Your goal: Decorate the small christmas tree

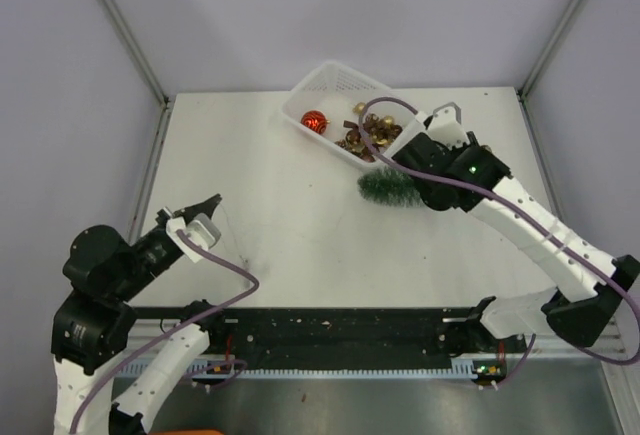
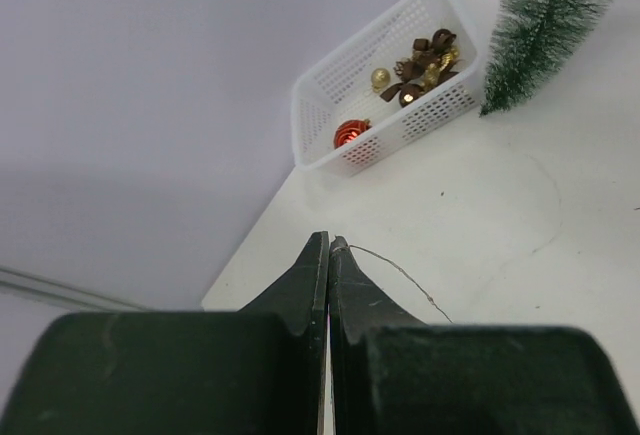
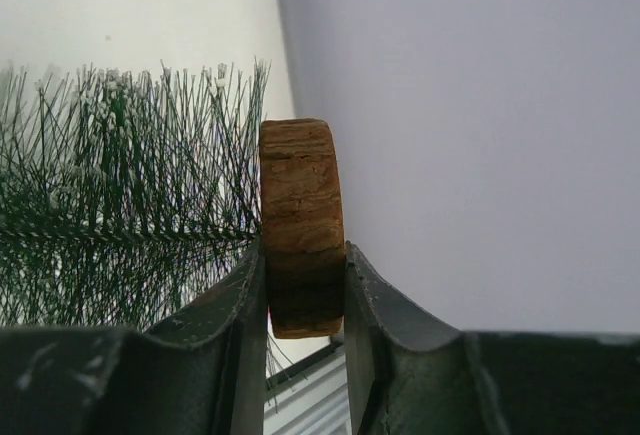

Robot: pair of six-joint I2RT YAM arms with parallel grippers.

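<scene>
The small christmas tree [image 1: 386, 187] is held sideways just in front of the basket, its frosted green tip pointing left. My right gripper [image 1: 424, 193] is shut on its round wooden base; in the right wrist view the brown disc [image 3: 300, 195] sits edge-on between the fingers of the right gripper [image 3: 303, 260], with the bristles [image 3: 120, 195] to the left. My left gripper [image 1: 206, 206] hovers over the table's near left, shut. In the left wrist view the left gripper [image 2: 328, 247] has its jaws pressed together, with a thin thread trailing from one tip. The tree [image 2: 548, 25] shows at the top right of that view.
A white perforated basket [image 1: 338, 79] stands at the back of the table, holding a red bauble [image 1: 314, 121], a small gold ball and a bunch of brown-and-gold ornaments [image 1: 368, 133]. The left wrist view shows the basket [image 2: 322, 90] and the red bauble [image 2: 350, 133]. Grey walls enclose the table.
</scene>
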